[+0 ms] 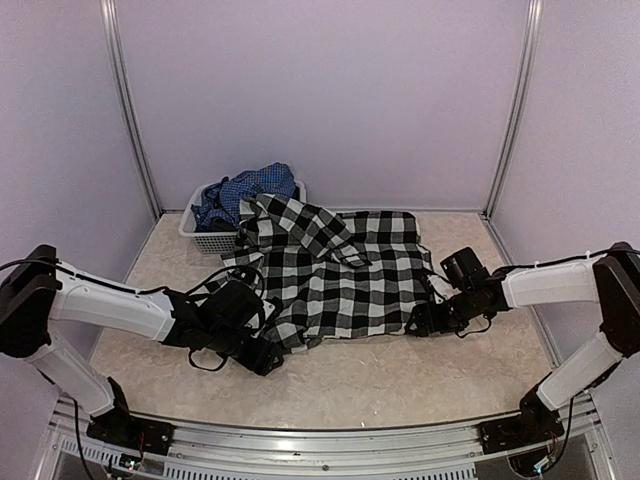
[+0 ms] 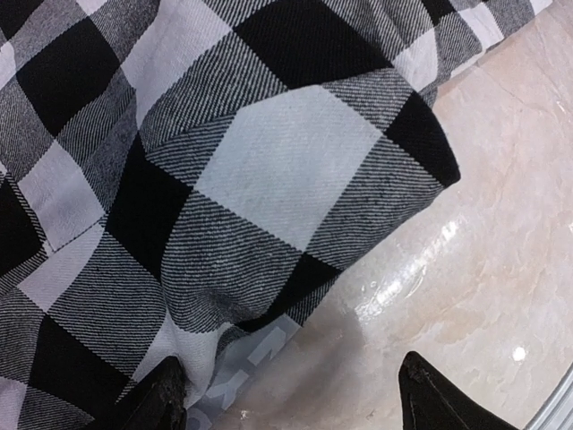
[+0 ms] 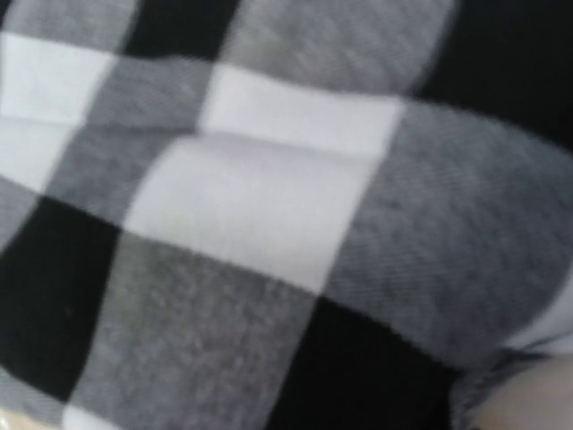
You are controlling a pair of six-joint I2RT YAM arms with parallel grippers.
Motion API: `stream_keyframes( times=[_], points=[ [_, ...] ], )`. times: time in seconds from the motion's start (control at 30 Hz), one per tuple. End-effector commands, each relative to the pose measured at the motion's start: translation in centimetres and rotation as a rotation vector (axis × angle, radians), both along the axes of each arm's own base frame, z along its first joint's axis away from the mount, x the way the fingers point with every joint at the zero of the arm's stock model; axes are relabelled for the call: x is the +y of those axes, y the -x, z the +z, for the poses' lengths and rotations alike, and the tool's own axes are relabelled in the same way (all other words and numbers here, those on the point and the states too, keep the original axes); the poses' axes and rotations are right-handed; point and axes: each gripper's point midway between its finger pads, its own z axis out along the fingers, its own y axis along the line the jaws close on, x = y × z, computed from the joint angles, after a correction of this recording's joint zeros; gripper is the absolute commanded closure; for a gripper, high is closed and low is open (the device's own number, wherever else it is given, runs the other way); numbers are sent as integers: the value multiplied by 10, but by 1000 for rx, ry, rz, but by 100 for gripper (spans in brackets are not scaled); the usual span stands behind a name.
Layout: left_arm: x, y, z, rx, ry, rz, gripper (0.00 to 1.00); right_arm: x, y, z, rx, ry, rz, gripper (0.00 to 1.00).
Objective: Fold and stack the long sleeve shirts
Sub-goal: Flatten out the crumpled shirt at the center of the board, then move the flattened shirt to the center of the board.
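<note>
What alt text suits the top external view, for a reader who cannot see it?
A black-and-white checked cloth shirt lies spread on a pale table, with the left gripper and right gripper at its near corners. Behind it, a white mesh plastic basket holds a blue fine-checked shirt.

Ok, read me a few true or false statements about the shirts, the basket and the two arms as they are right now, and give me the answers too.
1. The blue shirt lies in the white mesh basket. True.
2. The black-and-white checked shirt is folded into a neat square. False: it lies spread out and rumpled on the table.
3. The left fingers stand apart, open, at the checked shirt's near left corner. True.
4. The right fingers are raised high, well clear of the checked shirt. False: they are low at its near right edge, and checked cloth fills the right wrist view.
</note>
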Motion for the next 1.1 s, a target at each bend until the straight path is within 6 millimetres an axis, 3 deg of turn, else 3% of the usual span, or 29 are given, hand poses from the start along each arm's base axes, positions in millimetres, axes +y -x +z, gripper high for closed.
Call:
stream_keyframes(
  times=[0.0, 0.2, 0.27, 0.3, 0.43, 0.6, 0.7, 0.83, 1.07],
  points=[
    [0, -5, 4, -68, -58, -7, 23, 9, -13, 3, -51, -81, 17, 31],
    [1, -12, 33, -207, -64, 16, 16, 5, -23, 12, -86, -112, 12, 69],
    [-6, -3, 48, -257, -39, -27, 16, 1, -25, 19, -99, -104, 5, 93],
    [-12, 4, 55, -271, -13, -59, 16, 0, -26, 24, -107, -98, 2, 100],
    [-33, 33, 66, -260, 80, -197, 23, -4, -28, 43, -121, -81, 0, 100],
    [-43, 40, 48, -218, 16, -291, 32, -13, -31, 60, -129, -42, -2, 100],
    [-50, 40, 35, -199, -27, -339, 33, -20, -39, 73, -150, -27, -10, 100],
    [-60, 28, 31, -226, -51, -365, 32, -25, -52, 91, -180, -30, -11, 100],
    [-79, 18, 19, -199, -43, -444, 36, -20, -78, 102, -193, -35, 17, 100]
  ],
)
